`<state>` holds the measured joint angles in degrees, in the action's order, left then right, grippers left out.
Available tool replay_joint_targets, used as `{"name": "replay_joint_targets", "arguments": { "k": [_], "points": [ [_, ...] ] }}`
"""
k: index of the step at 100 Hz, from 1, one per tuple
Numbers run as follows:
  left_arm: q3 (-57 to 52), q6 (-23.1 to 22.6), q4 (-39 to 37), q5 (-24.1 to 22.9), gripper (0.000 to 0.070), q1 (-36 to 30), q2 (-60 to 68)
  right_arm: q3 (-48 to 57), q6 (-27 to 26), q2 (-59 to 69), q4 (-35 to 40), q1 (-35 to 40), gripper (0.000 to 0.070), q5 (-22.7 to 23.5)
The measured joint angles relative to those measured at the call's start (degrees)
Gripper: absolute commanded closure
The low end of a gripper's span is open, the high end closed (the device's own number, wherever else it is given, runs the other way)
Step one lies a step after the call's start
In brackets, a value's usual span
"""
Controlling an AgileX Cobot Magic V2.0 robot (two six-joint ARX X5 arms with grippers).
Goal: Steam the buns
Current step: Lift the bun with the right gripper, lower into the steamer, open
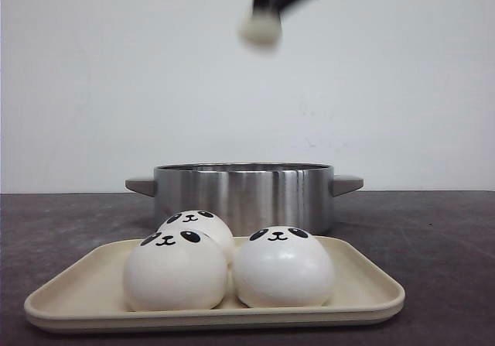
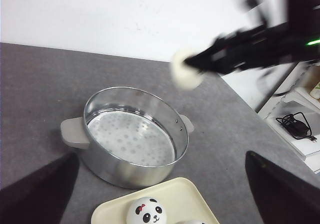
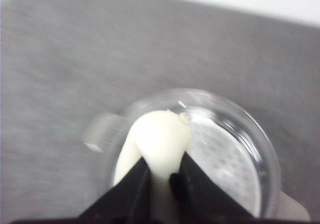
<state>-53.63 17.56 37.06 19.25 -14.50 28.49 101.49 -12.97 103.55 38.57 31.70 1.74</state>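
Note:
Three white panda buns (image 1: 282, 272) sit on a cream tray (image 1: 371, 296) in front of a steel steamer pot (image 1: 244, 191). Two of them show in the left wrist view (image 2: 146, 211). My right gripper (image 3: 162, 176) is shut on a fourth bun (image 3: 160, 139), squeezed between its fingers, high above the pot; it shows blurred in the front view (image 1: 261, 27) and the left wrist view (image 2: 186, 69). The pot (image 2: 132, 134) holds only a perforated white liner. My left gripper's fingers (image 2: 37, 191) stand wide apart and empty above the tray's far edge.
The pot has grey handles (image 1: 346, 183) on both sides. The table's right edge (image 2: 250, 108) lies past the pot, with white boxes and a black cable (image 2: 297, 126) beyond it. A white wall stands behind the table.

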Motion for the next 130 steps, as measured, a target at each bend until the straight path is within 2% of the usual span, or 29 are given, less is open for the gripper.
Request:
{"name": "replay_joint_targets", "arguments": {
  "k": [24, 44, 55, 61, 70, 77, 109, 121, 125, 130],
  "points": [
    [0.0, 0.0, 0.0, 0.0, 0.0068, 0.0, 0.0, -0.4, 1.9, 14.5, -3.1, -3.0, 0.07, -0.3],
    [0.0, 0.0, 0.0, 0.0, 0.0068, 0.0, 0.4, -0.4, 2.6, 17.2, -10.6, -2.8, 0.0699, -0.5],
    [0.0, 0.0, 0.1, 0.0, 0.0069, 0.0, 0.7, -0.4, 2.6, 17.3, -10.9, -2.8, 0.0697, -1.6],
    [0.0, 0.0, 0.5, 0.0, 0.0068, 0.0, 0.7, -0.4, 2.6, 17.6, -9.6, -2.9, 0.0635, -2.0],
    [0.0, 0.0, 1.0, 0.0, 0.0068, 0.0, 0.8, -0.4, 2.7, 18.5, -7.8, -2.9, 0.0419, -2.6],
    [0.0, 0.0, 1.4, 0.0, 0.0069, 0.0, 0.8, -0.4, 2.6, 19.2, -6.1, -3.3, 0.0343, -2.7],
    [0.0, 0.0, 1.7, 0.0, 0.0068, 0.0, 0.8, -0.3, 2.6, 19.4, -4.9, -3.4, 0.0319, -2.6],
    [0.0, 0.0, 1.7, 0.0, 0.0068, 0.0, 0.8, 1.2, 2.6, 19.4, -1.2, -3.4, 0.0341, -2.5],
    [0.0, 0.0, 1.7, 0.0, 0.0068, 0.0, 0.8, 2.8, 2.6, 19.4, 0.9, -3.4, 0.0445, -1.7],
    [0.0, 0.0, 1.8, 0.0, 0.0069, 0.0, 0.8, 4.9, 2.7, 19.4, 3.0, -3.4, 0.0672, -0.3]
  ]
}}
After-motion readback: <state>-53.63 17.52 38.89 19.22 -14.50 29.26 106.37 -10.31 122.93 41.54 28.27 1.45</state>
